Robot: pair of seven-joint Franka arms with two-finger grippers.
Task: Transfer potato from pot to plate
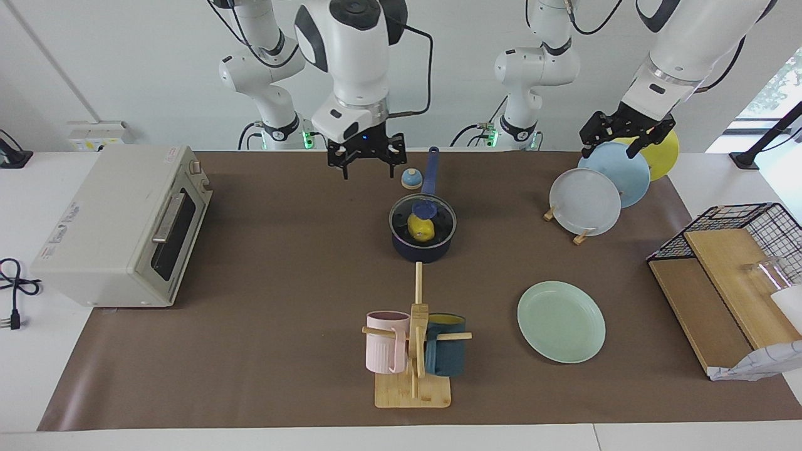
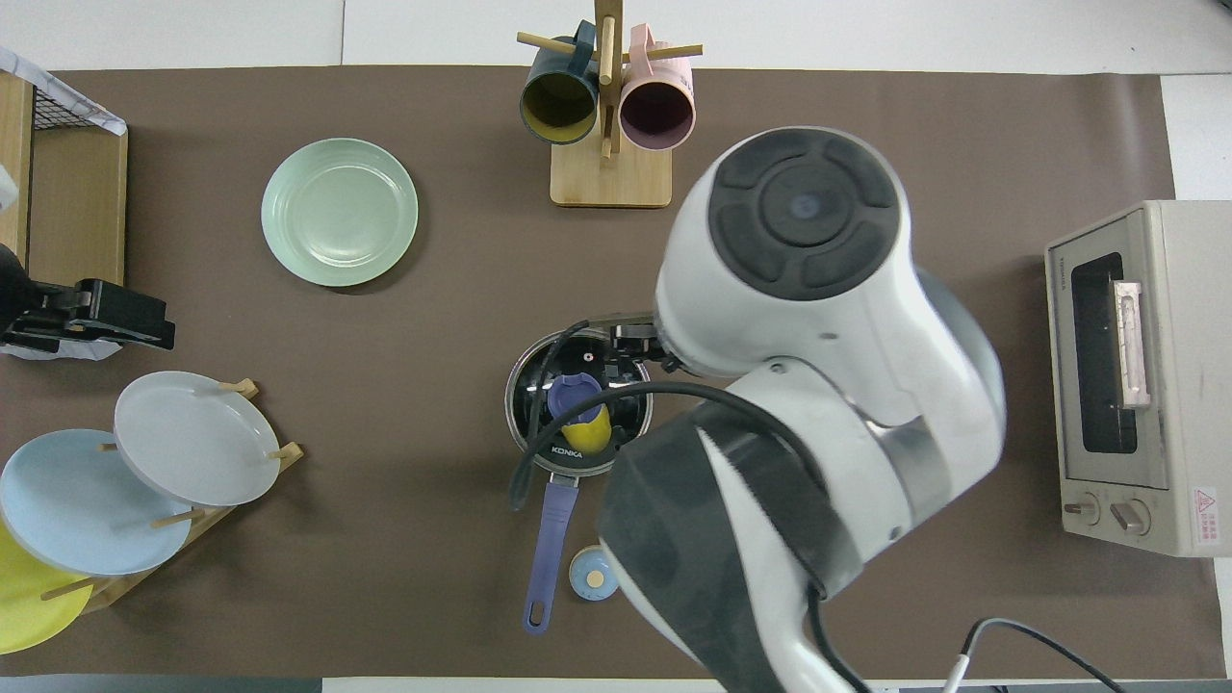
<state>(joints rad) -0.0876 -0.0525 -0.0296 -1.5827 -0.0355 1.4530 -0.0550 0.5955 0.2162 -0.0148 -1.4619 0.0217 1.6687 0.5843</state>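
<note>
The yellow potato lies inside the navy pot, which stands mid-table with its long blue handle pointing toward the robots. A round glass lid with a blue knob sits on the pot, and the potato shows through it in the overhead view too. The mint-green plate lies flat and bare, farther from the robots than the pot and toward the left arm's end. My right gripper hangs open and empty in the air near the pot. My left gripper is open and empty in the air beside the plate rack.
A rack with upright grey-white, light blue and yellow plates stands near the left arm. A small blue round knobbed thing lies beside the pot handle. A mug tree holds pink and teal mugs. A toaster oven and a wire basket stand at the table's ends.
</note>
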